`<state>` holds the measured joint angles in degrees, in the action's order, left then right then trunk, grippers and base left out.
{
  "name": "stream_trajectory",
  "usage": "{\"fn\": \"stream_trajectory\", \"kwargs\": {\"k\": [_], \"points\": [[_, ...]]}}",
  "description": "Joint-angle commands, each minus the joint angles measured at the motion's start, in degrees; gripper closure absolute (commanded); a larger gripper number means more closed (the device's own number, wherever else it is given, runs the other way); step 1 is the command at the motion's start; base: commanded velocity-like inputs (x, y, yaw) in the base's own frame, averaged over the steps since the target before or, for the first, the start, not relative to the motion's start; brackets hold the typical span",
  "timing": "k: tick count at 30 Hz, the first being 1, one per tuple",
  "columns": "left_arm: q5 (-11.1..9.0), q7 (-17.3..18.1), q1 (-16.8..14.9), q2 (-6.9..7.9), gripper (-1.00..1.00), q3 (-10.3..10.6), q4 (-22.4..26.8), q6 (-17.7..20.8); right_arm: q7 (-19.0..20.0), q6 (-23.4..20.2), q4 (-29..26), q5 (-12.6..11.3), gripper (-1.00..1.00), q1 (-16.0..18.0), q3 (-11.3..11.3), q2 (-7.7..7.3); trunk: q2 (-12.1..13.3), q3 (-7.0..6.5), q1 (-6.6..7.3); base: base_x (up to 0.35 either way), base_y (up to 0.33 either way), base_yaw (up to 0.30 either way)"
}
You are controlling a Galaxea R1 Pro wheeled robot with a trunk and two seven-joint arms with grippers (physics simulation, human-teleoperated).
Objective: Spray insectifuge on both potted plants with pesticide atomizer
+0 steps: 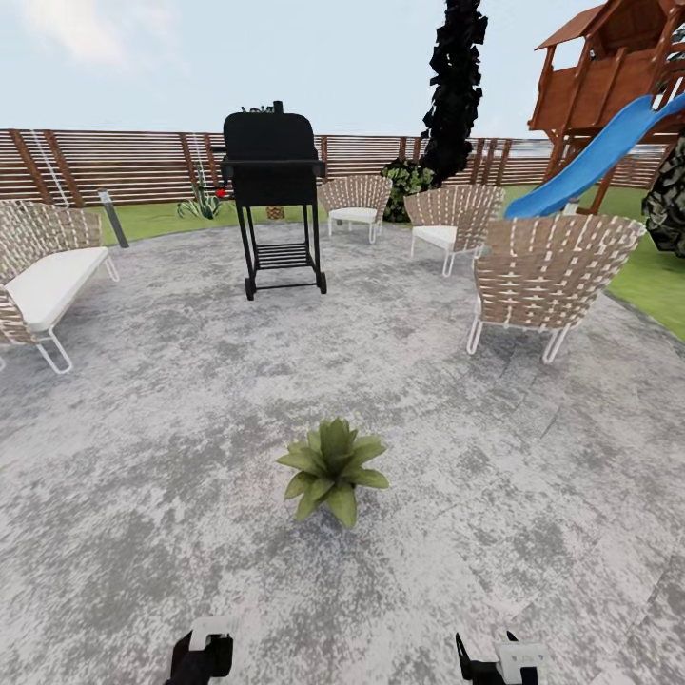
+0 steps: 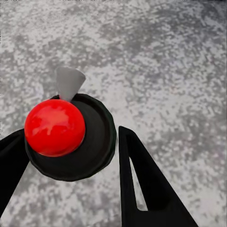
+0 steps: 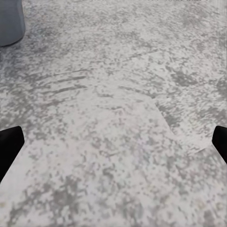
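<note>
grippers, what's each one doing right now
left gripper: shut on the atomizer.
right gripper: open, holding nothing.

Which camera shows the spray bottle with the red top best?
The left wrist view shows it best: the spray bottle sits close up between the left gripper's black fingers, seen from above with its red cap and grey nozzle. In the head view, the left gripper sits at the bottom edge and the bottle can't be made out.

I see a black grill [image 1: 274, 195] near the patio's far edge, three woven chairs [image 1: 546, 276] along its right side, a sofa [image 1: 43, 281] at left; blue slide [image 1: 595, 157] beyond, possibly on lawn.
</note>
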<state>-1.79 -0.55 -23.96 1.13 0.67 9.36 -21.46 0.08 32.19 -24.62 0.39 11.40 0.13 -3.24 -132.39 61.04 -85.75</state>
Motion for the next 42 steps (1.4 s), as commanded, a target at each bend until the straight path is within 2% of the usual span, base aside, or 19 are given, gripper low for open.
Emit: {"fn": "stream_trajectory", "kwargs": {"k": [1, 6, 8, 10, 11, 12, 13, 14, 15, 17, 21, 24, 27, 30, 35, 39, 42], "points": [[-0.2, 0.0, 0.0, 0.06, 1.00, 0.1, 0.2, -0.2, 0.0, 0.2, 0.0, 0.0, -1.00, 0.0, 0.0, -0.01, 0.0, 0.04, 0.01, 0.009, 0.000, 0.000], [0.1, 0.7, -0.1, 0.48, 1.00, 0.4, 0.8, -0.1, 0.2, 0.1, -0.2, 1.0, -1.00, 0.1, 0.0, -0.12, 0.0, 0.04, 0.01, 0.003, 0.000, 0.000], [0.6, 1.6, -0.4, 0.90, 1.00, 0.8, 0.8, 0.0, 0.3, 0.1, -0.5, 3.7, -1.00, 0.1, 0.1, -0.34, 0.0, 0.04, 0.01, 0.000, 0.000, 0.000], [1.9, 4.1, -0.7, 1.53, 1.00, 1.5, 0.8, 0.1, 0.3, 0.1, -0.7, 7.2, -1.00, 0.1, 0.1, -0.46, 0.0, 0.04, 0.01, 0.000, 0.000, 0.000], [4.6, 8.5, -0.7, 2.90, 1.00, 2.5, 0.8, 0.3, 0.4, 0.0, -1.1, 11.8, -1.00, 0.0, 0.1, -0.51, 0.0, 0.04, 0.01, 0.000, 0.000, 0.000], [5.3, 9.6, -0.7, 3.31, 1.00, 2.7, 0.8, 0.3, 0.4, 0.0, -1.2, 12.9, -1.00, 0.0, 0.1, -0.52, 0.0, 0.04, 0.01, 0.000, 0.000, 0.000], [8.0, 14.0, -0.7, 4.84, 1.00, 3.0, 0.8, 0.4, 0.5, -0.2, -1.7, 17.8, -1.00, 0.1, 0.1, -0.53, 0.0, 0.04, 0.01, 0.000, 0.000, 0.000], [11.8, 20.4, -1.0, 6.91, 1.00, 3.3, 1.1, 0.4, 4.1, -0.9, -2.2, 24.6, -1.00, 0.8, 0.0, -0.53, 0.0, 0.04, 0.01, 0.000, 0.000, 0.000], [14.0, 23.3, -1.1, 8.04, 1.00, 3.3, 1.5, 0.4, 7.5, -1.8, -2.6, 26.7, -1.00, 1.5, 0.0, -0.54, 0.0, 0.04, 0.01, 0.000, 0.000, 0.000], [17.6, 28.1, -1.3, 9.71, 1.00, 3.4, 3.0, 0.5, 13.6, -4.0, -3.5, 29.0, -1.00, 2.6, 0.0, -0.54, 0.0, 0.04, 0.01, 0.000, 0.000, 0.000], [22.2, 34.9, -1.3, 11.23, 1.00, 3.5, 7.1, 1.8, 21.7, -7.3, -6.0, 30.2, -1.00, 3.7, 0.0, -0.47, 0.0, 0.04, 0.01, 0.000, 0.000, 0.000], [25.6, 39.1, -1.3, 11.55, 1.00, 3.5, 11.5, 5.9, 27.2, -8.5, -8.6, 30.3, -1.00, 4.2, 0.0, -0.44, 0.0, 0.04, 0.01, 0.000, 0.000, 0.000], [29.1, 42.3, -1.3, 11.51, 1.00, 3.4, 16.8, 10.5, 31.1, -8.8, -10.4, 30.3, -1.00, 5.0, 0.0, -0.30, 0.0, 0.04, 0.01, 0.000, 0.000, 0.000], [31.4, 45.9, -1.3, 11.28, 1.00, 3.4, 21.0, 13.8, 32.6, -8.9, -10.8, 30.3, -1.00, 6.5, 0.0, -0.16, 0.0, 0.04, 0.01, 0.000, 0.000, 0.000], [33.8, 51.0, -1.3, 10.67, 1.00, 3.6, 26.0, 18.0, 33.8, -9.8, -11.0, 30.4, -1.00, 7.7, 0.0, 0.09, 0.0, 0.04, 0.01, 0.000, 0.000, 0.000], [36.8, 53.9, -1.3, 10.08, 1.00, 3.5, 28.7, 20.2, 39.6, -13.1, -11.2, 30.5, -1.00, 8.7, 0.2, 0.67, 0.0, 0.04, 0.01, 0.000, 0.000, 0.000], [40.0, 56.1, -1.3, 8.48, 1.00, 3.6, 30.0, 21.7, 43.7, -15.1, -11.3, 30.5, -1.00, 10.4, 0.2, 1.12, 0.0, 0.04, 0.01, 0.000, 0.000, 0.000]]}}
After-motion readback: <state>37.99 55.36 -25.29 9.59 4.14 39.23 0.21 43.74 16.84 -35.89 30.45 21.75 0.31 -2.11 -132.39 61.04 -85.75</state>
